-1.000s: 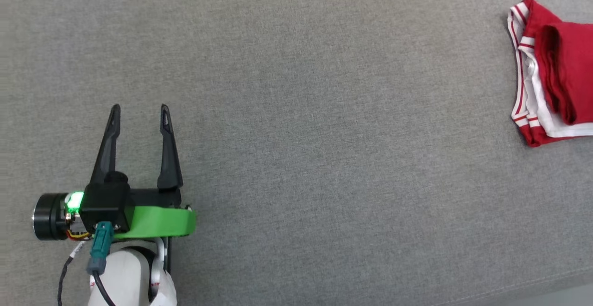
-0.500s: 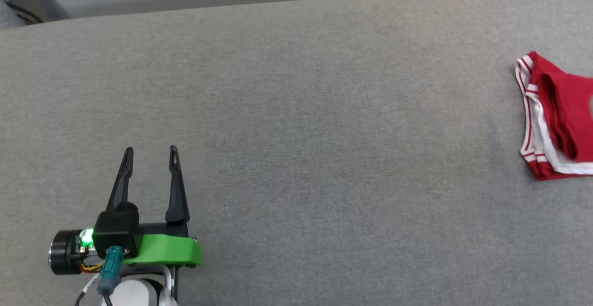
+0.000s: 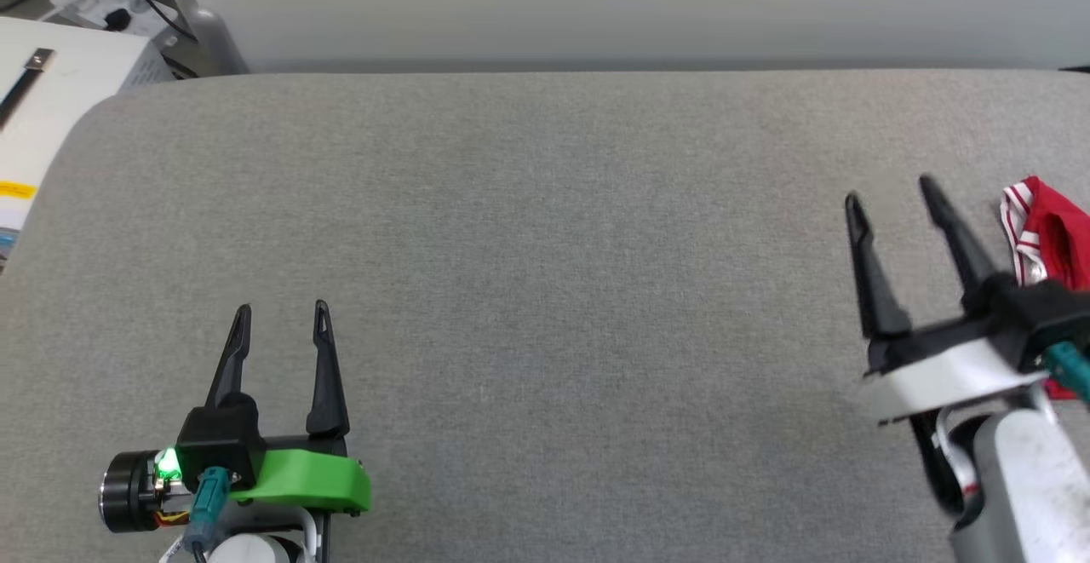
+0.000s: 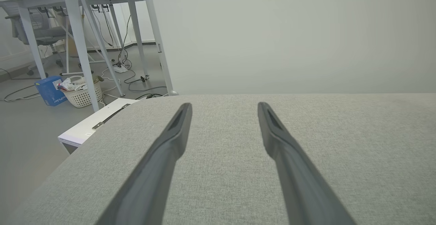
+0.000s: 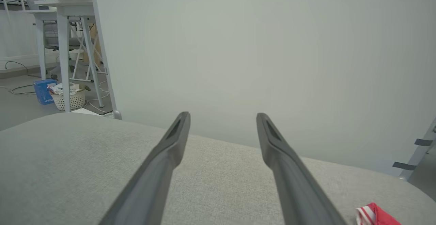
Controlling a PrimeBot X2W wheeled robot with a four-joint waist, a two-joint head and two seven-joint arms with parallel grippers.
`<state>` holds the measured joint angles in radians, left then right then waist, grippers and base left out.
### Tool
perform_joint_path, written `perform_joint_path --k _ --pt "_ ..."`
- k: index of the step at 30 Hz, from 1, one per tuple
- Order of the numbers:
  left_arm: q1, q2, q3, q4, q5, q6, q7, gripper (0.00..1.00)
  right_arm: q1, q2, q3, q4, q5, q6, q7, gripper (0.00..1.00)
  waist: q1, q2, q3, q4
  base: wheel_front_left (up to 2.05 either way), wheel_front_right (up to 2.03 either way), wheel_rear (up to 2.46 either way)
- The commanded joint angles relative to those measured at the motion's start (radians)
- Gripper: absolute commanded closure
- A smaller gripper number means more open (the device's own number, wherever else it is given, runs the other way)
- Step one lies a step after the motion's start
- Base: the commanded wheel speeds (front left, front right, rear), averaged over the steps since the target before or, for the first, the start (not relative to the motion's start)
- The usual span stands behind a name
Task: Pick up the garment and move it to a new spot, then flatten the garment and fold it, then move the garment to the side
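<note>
Off the left end of the surface (image 3: 545, 248), down on the floor, a blue box (image 4: 50, 90) and a white basket (image 4: 81, 94) heaped with odds and ends sit among white desk legs (image 4: 80, 41) and loose cables. A flat white box (image 3: 51, 94) stands just beside the surface's rounded left corner. The surface is covered in grey cloth, and behind its far edge rises a pale wall (image 4: 289, 31).

The left tool (image 3: 282, 309) hangs over the near left part of the surface. Its two dark fingers are spread apart with nothing between them, tips pointing toward the wall. A green collar wraps its base, and a small green light glows there.

Well apart from it, the right tool (image 3: 889, 192) is over the right part of the surface, leaning a little to the left. Its fingers are likewise spread and grasp nothing. Its base carries a white collar.

The garment (image 3: 1052, 235) lies on the surface at the far right, near the right tool's outer finger. It shows as a folded red stack with a white-and-red striped edge. In the head view the tool's wrist hides part of it and the picture's edge cuts off the rest. In the right wrist view it sits low and to the right of the fingers, not touching them. I cannot tell how it is folded.
</note>
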<state>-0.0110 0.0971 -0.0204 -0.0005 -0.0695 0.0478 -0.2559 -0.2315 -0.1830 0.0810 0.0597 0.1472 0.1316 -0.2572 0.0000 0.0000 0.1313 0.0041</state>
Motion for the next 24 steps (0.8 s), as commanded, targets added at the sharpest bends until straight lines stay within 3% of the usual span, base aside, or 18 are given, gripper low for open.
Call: perform_joint_path --k 1,9,24 --pt "0.014 -0.004 0.002 0.007 -0.008 -0.005 -0.006 0.0 0.032 0.015 0.001 -0.002 0.002 -0.001 -0.004 0.0 0.0 0.0 -0.028 0.021 0.0 0.0 0.0" --pt "0.04 -0.007 0.001 0.031 -0.021 -0.016 -0.006 0.0 0.177 0.075 -0.022 -0.009 -0.001 -0.001 -0.004 0.0 0.0 0.0 -0.068 0.019 0.0 0.0 0.0" --pt "0.065 -0.009 -0.011 0.051 -0.026 -0.033 -0.006 0.0 0.307 0.102 -0.055 -0.055 0.008 -0.001 0.003 0.0 0.0 0.0 -0.098 0.006 0.0 0.0 0.0"
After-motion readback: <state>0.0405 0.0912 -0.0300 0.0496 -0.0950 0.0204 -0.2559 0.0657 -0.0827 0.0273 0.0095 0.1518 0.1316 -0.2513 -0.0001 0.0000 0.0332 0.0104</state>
